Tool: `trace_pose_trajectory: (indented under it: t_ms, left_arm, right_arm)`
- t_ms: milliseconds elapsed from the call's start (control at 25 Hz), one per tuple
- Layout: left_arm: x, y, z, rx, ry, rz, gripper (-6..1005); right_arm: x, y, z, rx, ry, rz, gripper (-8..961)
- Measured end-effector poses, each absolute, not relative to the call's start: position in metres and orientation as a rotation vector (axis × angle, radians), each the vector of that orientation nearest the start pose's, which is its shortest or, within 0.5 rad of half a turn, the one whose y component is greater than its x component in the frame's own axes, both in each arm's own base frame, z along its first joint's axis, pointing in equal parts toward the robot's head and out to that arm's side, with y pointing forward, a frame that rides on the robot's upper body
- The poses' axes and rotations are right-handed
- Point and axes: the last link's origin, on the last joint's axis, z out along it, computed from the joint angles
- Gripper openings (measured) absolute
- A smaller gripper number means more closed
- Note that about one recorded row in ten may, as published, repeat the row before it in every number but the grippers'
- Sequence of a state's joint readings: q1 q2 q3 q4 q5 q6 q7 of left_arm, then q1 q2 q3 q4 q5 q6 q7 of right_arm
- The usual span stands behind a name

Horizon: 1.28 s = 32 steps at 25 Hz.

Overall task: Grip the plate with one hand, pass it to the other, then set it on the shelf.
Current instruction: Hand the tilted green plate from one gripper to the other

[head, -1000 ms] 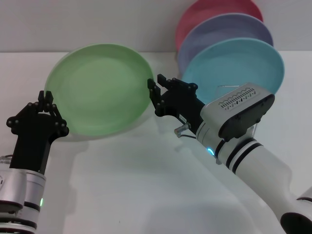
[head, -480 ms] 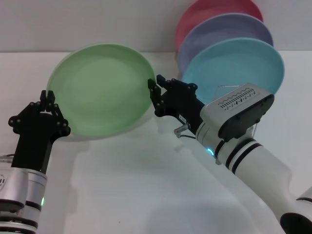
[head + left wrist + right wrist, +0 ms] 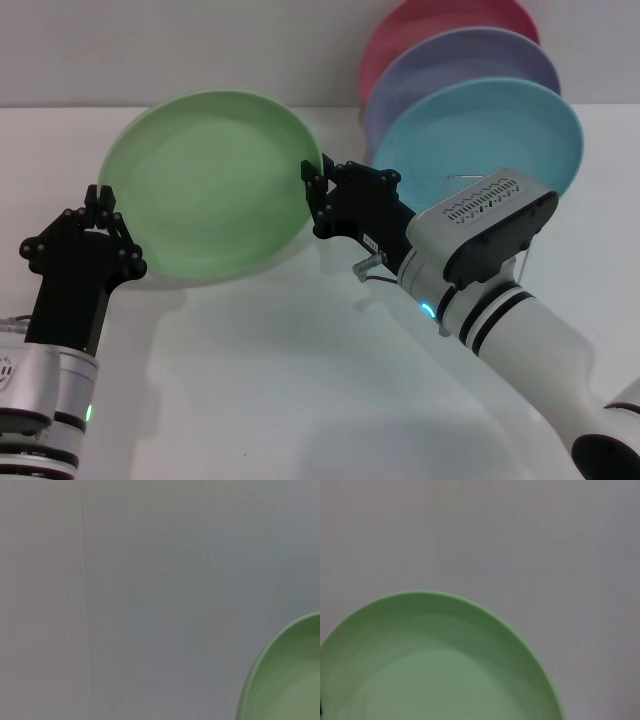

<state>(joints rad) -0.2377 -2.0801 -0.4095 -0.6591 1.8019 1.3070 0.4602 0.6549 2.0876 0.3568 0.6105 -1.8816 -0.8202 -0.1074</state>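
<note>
Overhead, plate (image 3: pixel 205 180) above white table (image 3: pixel 300 400).

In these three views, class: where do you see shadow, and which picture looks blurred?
Head view: the plate casts a soft shadow on the white table beneath it. Right wrist view: the plate's rim looks soft and blurred. Left wrist view: mostly plain grey background.

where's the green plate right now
In the head view the plate is held left of centre, between the left gripper at its left rim and the right gripper at its right rim.

Left end effector (image 3: pixel 98 198) and right end effector (image 3: pixel 313 186) low, fingers closed on opposite plate rims.
</note>
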Motion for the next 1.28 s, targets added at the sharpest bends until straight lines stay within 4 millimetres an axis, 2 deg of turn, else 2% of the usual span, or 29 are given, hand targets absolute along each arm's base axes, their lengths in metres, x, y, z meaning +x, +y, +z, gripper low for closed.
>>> trace_pose_trajectory:
  t_ms: [1280]
  left_arm:
    - [-0.2687, 0.2658, -0.0656, -1.533, -0.423, -0.660, 50]
  right_arm:
    - [0.1792, 0.3449, -0.1375, -2.088, 0.577, 0.770, 52]
